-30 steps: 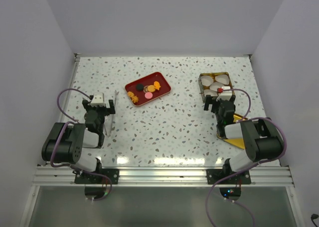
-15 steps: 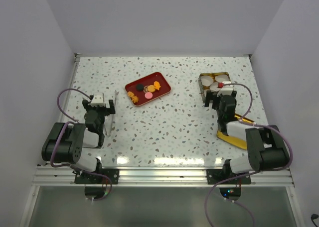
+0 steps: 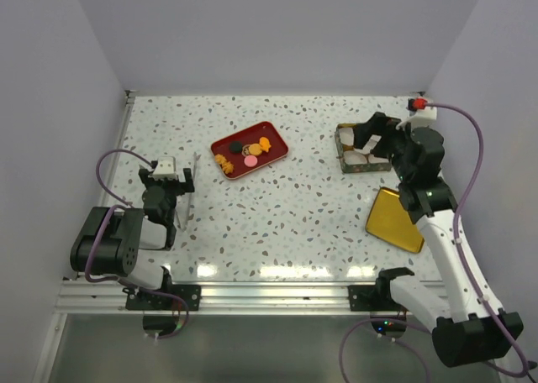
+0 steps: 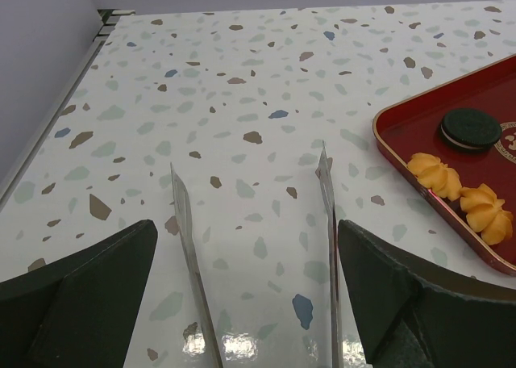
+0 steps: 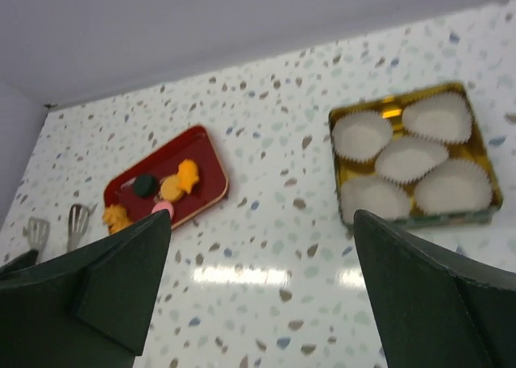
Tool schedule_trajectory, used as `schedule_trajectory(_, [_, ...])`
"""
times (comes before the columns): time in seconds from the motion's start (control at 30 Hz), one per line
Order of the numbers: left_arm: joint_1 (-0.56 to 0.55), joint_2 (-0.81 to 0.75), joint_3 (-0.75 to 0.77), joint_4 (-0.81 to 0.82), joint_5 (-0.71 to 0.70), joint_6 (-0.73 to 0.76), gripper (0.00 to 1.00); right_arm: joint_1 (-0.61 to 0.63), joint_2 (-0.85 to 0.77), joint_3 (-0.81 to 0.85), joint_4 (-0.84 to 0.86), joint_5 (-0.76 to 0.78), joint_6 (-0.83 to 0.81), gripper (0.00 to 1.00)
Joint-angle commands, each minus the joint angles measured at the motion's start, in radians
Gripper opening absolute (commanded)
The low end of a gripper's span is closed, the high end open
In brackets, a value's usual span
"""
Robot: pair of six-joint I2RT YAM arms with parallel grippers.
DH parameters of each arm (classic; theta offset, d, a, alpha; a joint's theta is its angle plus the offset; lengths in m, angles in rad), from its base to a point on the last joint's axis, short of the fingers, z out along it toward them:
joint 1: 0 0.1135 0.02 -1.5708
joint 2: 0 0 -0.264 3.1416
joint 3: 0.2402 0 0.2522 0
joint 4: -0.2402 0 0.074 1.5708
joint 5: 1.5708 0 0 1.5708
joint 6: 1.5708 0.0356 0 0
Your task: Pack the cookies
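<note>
While the cookies (image 3: 250, 151) lie on the red tray (image 3: 280, 150), we see the left pincer (image 4: 247, 247) just left of that tray, spread wide, thin metal blades (image 4: 329, 223) reaching out between its fingers. Right of the tray, the right pincer (image 5: 258, 247) hangs wide open, gripping nothing.

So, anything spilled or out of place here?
Nothing stands out. The cookies all sit on the red tray, five paper cups sit empty in the tin, and the lid lies flat on the table near it.
</note>
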Motion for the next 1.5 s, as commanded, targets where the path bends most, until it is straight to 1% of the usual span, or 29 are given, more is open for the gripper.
schedule_trajectory(0.0, [0.003,0.002,-0.003,0.086,0.005,-0.001,1.00,-0.001,0.003,-0.002,-0.413,-0.148,0.219,0.99])
schedule_trajectory(0.07, [0.003,0.004,-0.003,0.085,0.005,-0.001,1.00,-0.001,0.048,0.012,-0.469,-0.243,0.213,0.99])
schedule_trajectory(0.1, [0.004,0.002,-0.003,0.085,0.005,-0.001,1.00,-0.001,0.063,0.038,-0.545,-0.258,0.208,0.99])
schedule_trajectory(0.13, [0.003,0.004,-0.003,0.085,0.005,0.001,1.00,-0.001,0.077,0.047,-0.574,-0.268,0.208,0.99])
schedule_trajectory(0.2, [0.003,0.005,0.003,0.080,0.030,0.006,1.00,-0.001,0.071,0.054,-0.622,-0.269,0.191,0.99])
schedule_trajectory(0.23, [0.003,0.004,0.009,0.059,0.056,0.018,1.00,0.000,0.060,0.054,-0.634,-0.235,0.188,0.99])
schedule_trajectory(0.3, [0.004,0.005,0.011,0.060,0.062,0.015,1.00,0.014,0.045,0.064,-0.676,-0.201,0.179,0.99])
schedule_trajectory(0.4, [0.003,-0.005,0.009,0.063,0.045,0.015,1.00,0.011,0.040,0.049,-0.668,-0.228,0.208,0.99])
schedule_trajectory(0.43, [0.003,-0.033,0.026,0.004,0.024,0.009,1.00,0.012,0.042,0.045,-0.662,-0.239,0.216,0.99])
schedule_trajectory(0.47, [0.003,-0.069,0.094,-0.088,0.015,0.013,1.00,0.012,0.042,0.040,-0.659,-0.264,0.223,0.99])
schedule_trajectory(0.5, [0.003,-0.130,0.160,-0.388,0.002,0.021,1.00,0.012,0.046,0.034,-0.648,-0.271,0.237,0.99])
schedule_trajectory(0.53, [0.004,-0.137,0.235,-0.529,-0.039,0.022,1.00,0.014,0.045,0.032,-0.647,-0.279,0.240,0.99])
schedule_trajectory(0.57, [0.003,-0.137,0.377,-0.650,-0.136,-0.002,1.00,0.013,0.045,0.034,-0.641,-0.282,0.243,0.99])
schedule_trajectory(0.6, [0.004,-0.137,0.423,-0.809,-0.169,-0.005,1.00,0.012,0.043,0.035,-0.638,-0.279,0.242,0.99])
schedule_trajectory(0.63, [0.009,-0.165,0.451,-0.855,-0.182,-0.067,1.00,0.016,0.039,0.037,-0.635,-0.273,0.240,0.99])
schedule_trajectory(0.7, [0.027,-0.220,0.497,-0.981,-0.090,-0.121,1.00,0.022,0.037,0.040,-0.633,-0.249,0.237,0.99])
schedule_trajectory(0.77, [0.032,-0.289,0.537,-1.067,-0.042,-0.218,1.00,0.031,0.034,0.038,-0.621,-0.249,0.237,0.99])
schedule_trajectory(0.8, [0.032,-0.316,0.554,-1.184,-0.044,-0.265,1.00,0.035,0.033,0.032,-0.615,-0.250,0.243,0.99])
schedule_trajectory(0.83, [0.032,-0.321,0.572,-1.254,-0.045,-0.348,1.00,0.040,0.028,0.029,-0.610,-0.250,0.249,0.99])
schedule_trajectory(0.87, [0.032,-0.324,0.618,-1.330,-0.010,-0.368,1.00,0.043,0.028,0.028,-0.607,-0.253,0.252,0.99])
schedule_trajectory(0.9, [0.032,-0.324,0.636,-1.445,0.016,-0.384,1.00,0.048,0.031,0.026,-0.599,-0.259,0.265,0.99])
schedule_trajectory(0.97, [0.032,-0.330,0.664,-1.526,0.074,-0.399,1.00,0.058,0.033,0.029,-0.596,-0.284,0.262,0.99])
schedule_trajectory(1.0, [0.032,-0.349,0.667,-1.593,0.086,-0.401,1.00,0.062,0.033,0.032,-0.595,-0.294,0.257,0.99])
schedule_trajectory(1.07, [0.032,-0.372,0.667,-1.653,0.114,-0.401,1.00,0.077,0.039,0.041,-0.590,-0.327,0.237,0.99])
schedule_trajectory(1.2, [0.032,-0.380,0.683,-1.847,0.117,-0.428,1.00,0.091,0.056,0.049,-0.596,-0.362,0.213,0.99])
schedule_trajectory(1.27, [0.032,-0.375,0.675,-1.885,0.117,-0.432,1.00,0.097,0.057,0.045,-0.596,-0.373,0.211,0.99])
schedule_trajectory(1.37, [0.032,-0.375,0.635,-1.891,0.117,-0.425,1.00,0.106,0.049,0.035,-0.589,-0.377,0.211,0.99])
schedule_trajectory(1.43, [0.032,-0.328,0.647,-1.900,0.156,-0.413,1.00,0.111,0.037,0.032,-0.588,-0.380,0.211,0.99])
schedule_trajectory(1.47, [0.032,-0.327,0.649,-1.900,0.151,-0.413,1.00,0.111,0.037,0.032,-0.589,-0.380,0.213,0.99])
